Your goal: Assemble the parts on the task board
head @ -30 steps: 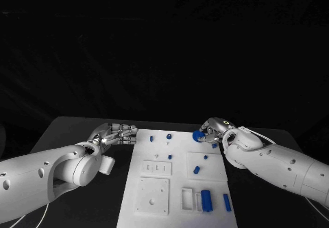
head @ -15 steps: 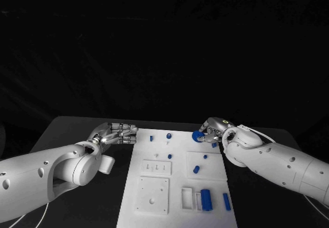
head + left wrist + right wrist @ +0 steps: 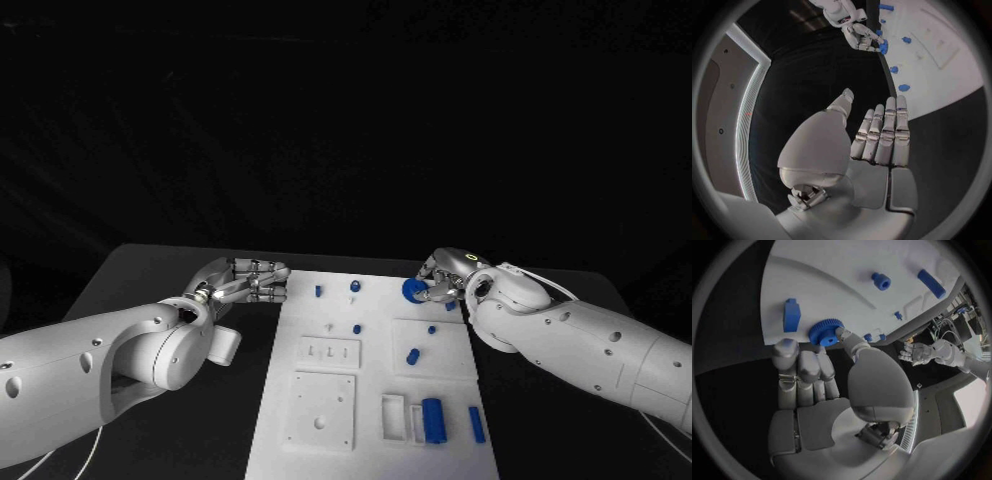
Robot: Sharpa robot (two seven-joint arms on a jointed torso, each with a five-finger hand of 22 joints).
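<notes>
Task board (image 3: 378,380): right hand (image 3: 444,277) pinches a blue gear (image 3: 415,289) at its far edge; left hand (image 3: 245,281) beside it, fingers straight, empty.

The right hand (image 3: 444,278), lower right of centre in the head view, creeps a touch toward the upper left over the last second, and the blue gear (image 3: 415,289) pinched in its fingers (image 3: 844,335) goes with it, sitting slightly further left on the task board (image 3: 375,400). The left hand's (image 3: 242,280) fingers (image 3: 891,130) stay still beside the board's left edge.
</notes>
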